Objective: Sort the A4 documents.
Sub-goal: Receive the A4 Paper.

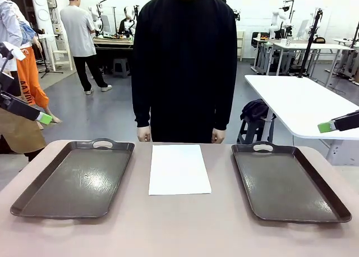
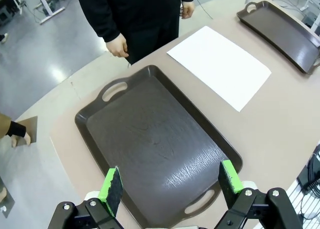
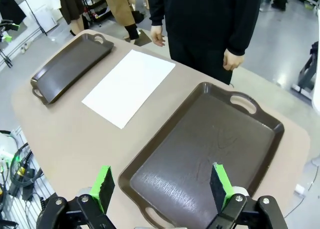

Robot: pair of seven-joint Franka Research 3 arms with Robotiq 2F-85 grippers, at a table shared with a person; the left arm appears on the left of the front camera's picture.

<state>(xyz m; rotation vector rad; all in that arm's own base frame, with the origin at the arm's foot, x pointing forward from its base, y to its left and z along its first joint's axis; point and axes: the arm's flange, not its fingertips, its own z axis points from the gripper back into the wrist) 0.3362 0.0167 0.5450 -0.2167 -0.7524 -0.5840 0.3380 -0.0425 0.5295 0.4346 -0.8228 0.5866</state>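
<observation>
A white A4 sheet [image 1: 179, 169] lies flat on the table between two dark brown handled trays, in front of the standing person; it appears as the white sheet [image 2: 220, 65] in the left wrist view and as the sheet [image 3: 129, 85] in the right wrist view. My left gripper [image 2: 171, 183] hangs open above the left tray [image 2: 155, 144], holding nothing; its green pad tip [image 1: 45, 119] pokes in at the far left of the front view. My right gripper [image 3: 163, 184] is open over the right tray [image 3: 210, 154], with its pad tip [image 1: 324, 127] at the right edge.
Both trays [image 1: 76, 178] [image 1: 289, 181] are bare. The person in black stands at the far edge with hands [image 1: 144, 134] [image 1: 217, 136] down by the table. A white table [image 1: 303, 102] stands behind on the right; other people stand far left.
</observation>
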